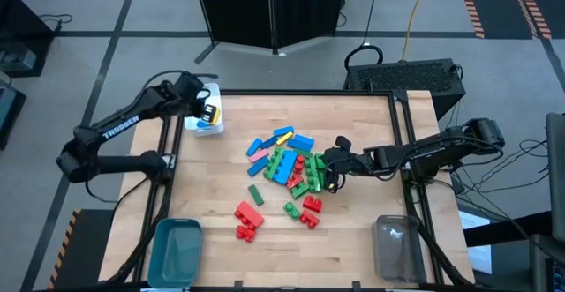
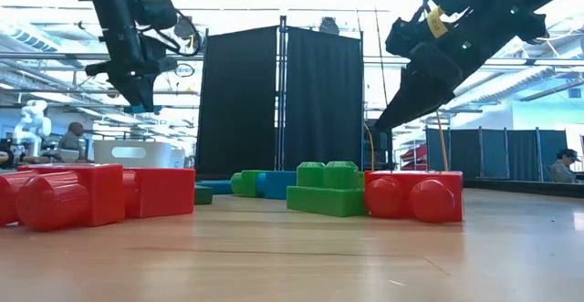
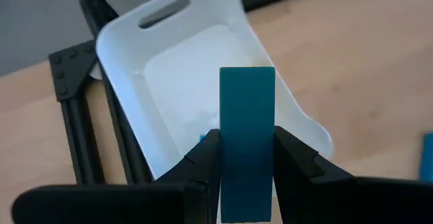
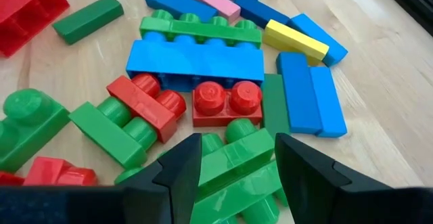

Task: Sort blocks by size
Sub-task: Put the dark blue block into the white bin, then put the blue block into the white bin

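— Left gripper (image 3: 247, 163)?
— Raised above the white bin (image 1: 208, 114), at the table's (image 1: 353, 239) far left corner. Fingers (image 3: 203, 158) pinched on a flat teal-blue block (image 3: 247, 139), held upright directly over the bin's open mouth. Bin interior mostly bare; a small speck of blue by the near wall, too small to identify.

— Right gripper (image 4: 233, 158)?
— Above the right edge of the block pile (image 1: 287, 164), well apart from the white bin. Jaws spread, hovering above a green studded brick (image 4: 233, 163); contact not confirmed, no lift visible.

— Position of the blocks?
— Heaped mid-table, toward the right and nearer side from the white bin. In the heap: long blue brick (image 4: 195, 63), long green brick (image 4: 199, 28), red two-stud brick (image 4: 226, 103), yellow bar (image 4: 295, 39), pink bar (image 4: 213, 1), flat blue pieces (image 4: 310, 101). Loose green bar (image 1: 255, 193) and red bricks (image 1: 248, 221) nearer the front edge.

— Other bins?
— Teal bin (image 1: 175, 250) at the front edge on the white bin's side; clear bin (image 1: 397, 248) at the front on the opposite side.
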### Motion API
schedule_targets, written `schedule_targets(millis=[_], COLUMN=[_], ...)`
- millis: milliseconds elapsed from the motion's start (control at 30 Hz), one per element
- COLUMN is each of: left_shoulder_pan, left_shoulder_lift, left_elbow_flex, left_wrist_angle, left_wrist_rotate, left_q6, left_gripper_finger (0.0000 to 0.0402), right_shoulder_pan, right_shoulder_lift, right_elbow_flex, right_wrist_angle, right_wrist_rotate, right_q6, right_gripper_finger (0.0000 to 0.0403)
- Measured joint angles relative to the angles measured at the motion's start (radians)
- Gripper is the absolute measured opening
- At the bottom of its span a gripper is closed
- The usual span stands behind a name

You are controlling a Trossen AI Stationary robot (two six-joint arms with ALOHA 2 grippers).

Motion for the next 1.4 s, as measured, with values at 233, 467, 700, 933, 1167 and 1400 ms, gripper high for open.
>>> schedule_targets(millis=[233,467,700,933,1167,1400], left_shoulder_pan=[0.110,0.123,0.123,0.122,0.120,0.034], left_shoulder_lift=[0.080,0.178,0.280,0.320,0.320,0.303], left_elbow_flex=[-0.018,-0.018,-0.018,-0.018,-0.018,-0.008], left_wrist_angle=[0.069,0.154,0.204,0.231,0.207,0.217], left_wrist_rotate=[0.060,0.072,0.069,0.062,0.083,0.137], left_q6=[0.041,0.046,0.048,0.066,0.079,0.074], left_gripper_finger=[0.0086,0.0086,0.0090,0.0126,0.0167,0.0173], right_shoulder_pan=[0.000,0.000,0.000,0.000,0.000,0.000], right_shoulder_lift=[0.000,0.000,0.009,0.091,0.150,0.142], right_elbow_flex=[0.000,0.000,0.000,-0.001,-0.001,0.000], right_wrist_angle=[-0.001,-0.001,0.002,0.034,0.096,0.129], right_wrist_rotate=[0.000,0.000,0.001,0.000,-0.010,-0.009], right_q6=[0.012,0.013,0.036,0.054,0.048,0.021], right_gripper_finger=[0.0176,0.0176,0.0176,0.0176,0.0176,0.0176])
